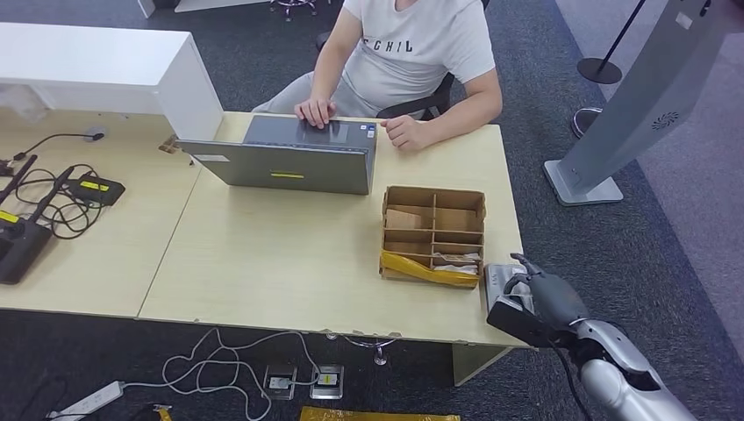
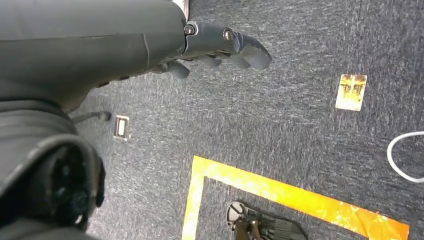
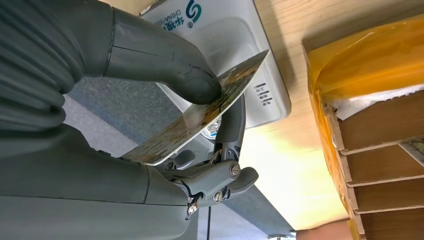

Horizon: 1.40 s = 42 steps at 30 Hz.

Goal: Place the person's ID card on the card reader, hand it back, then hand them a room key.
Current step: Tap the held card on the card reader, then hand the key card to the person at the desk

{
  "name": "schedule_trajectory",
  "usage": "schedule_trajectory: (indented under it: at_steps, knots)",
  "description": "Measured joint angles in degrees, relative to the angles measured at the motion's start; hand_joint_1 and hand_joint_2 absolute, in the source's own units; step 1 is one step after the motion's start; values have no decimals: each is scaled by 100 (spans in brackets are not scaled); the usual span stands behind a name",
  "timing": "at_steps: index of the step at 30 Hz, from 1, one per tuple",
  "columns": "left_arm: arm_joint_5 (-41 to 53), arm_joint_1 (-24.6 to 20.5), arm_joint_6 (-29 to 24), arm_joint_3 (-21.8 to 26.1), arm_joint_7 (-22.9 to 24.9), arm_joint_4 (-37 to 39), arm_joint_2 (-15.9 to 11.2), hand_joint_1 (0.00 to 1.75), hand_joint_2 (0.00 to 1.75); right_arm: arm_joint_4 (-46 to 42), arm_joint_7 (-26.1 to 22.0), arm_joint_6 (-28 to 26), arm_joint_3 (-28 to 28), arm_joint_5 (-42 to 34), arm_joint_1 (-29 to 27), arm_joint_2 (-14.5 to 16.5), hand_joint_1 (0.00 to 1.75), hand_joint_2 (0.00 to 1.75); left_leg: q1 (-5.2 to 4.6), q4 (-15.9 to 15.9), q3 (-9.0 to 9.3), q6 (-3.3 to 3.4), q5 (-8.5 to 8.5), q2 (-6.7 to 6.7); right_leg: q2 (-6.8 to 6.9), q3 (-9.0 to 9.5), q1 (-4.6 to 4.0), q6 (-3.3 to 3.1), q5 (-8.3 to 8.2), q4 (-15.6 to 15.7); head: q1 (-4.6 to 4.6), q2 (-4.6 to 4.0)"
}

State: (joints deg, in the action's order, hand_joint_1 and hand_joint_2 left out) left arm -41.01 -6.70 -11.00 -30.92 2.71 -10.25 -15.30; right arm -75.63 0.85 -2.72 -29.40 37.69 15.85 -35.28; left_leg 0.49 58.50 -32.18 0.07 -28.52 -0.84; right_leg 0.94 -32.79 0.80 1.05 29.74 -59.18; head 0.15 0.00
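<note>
The right hand (image 3: pixel 200 125) pinches a thin, glossy card (image 3: pixel 200 112) above the white plastic card reader (image 3: pixel 235 45) — beside a partitioned cardboard box (image 1: pixel 433 235). The left hand (image 2: pixel 220 47) hangs empty, fingers loosely apart.

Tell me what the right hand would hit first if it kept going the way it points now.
Most likely the divided cardboard box: the right hand pinches the ID card just over the card reader's white top, fingers aimed at the box. The card reader sits below that line. Depth is hard to judge.

Even, bright indoor light, soft shadows. Head view sharp. Right wrist view: pale glare on surface (image 3: pixel 295 165), near robot hand (image 3: pixel 150 100) blurred, out of focus.
</note>
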Motion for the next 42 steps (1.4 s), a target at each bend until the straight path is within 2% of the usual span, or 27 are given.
schedule_trajectory:
  at_steps: [32, 37, 42]
  knots:
    - [-67, -1, -52, -80, -2, 0, -8, 0, 0, 251, -55, -242, -244, -245, -5, 228, 175, 175, 0, 0, 5, 0, 0, 3, -4, 3, 0, 0, 0, 0, 1, 0]
    - [-106, -1, -50, -89, -25, 0, 5, 0, 0, 179, 30, -27, -268, -314, 203, 211, 175, 175, -1, 0, 5, 0, 1, 5, -5, 3, 1, 1, -3, 0, 1, 0]
    - [-171, 0, -50, -89, -44, 0, 12, 0, 0, -95, 149, 222, -72, -316, 603, 21, 175, 175, -4, 1, 5, 0, 3, 5, -4, 3, 4, 1, -6, 0, 0, 0]
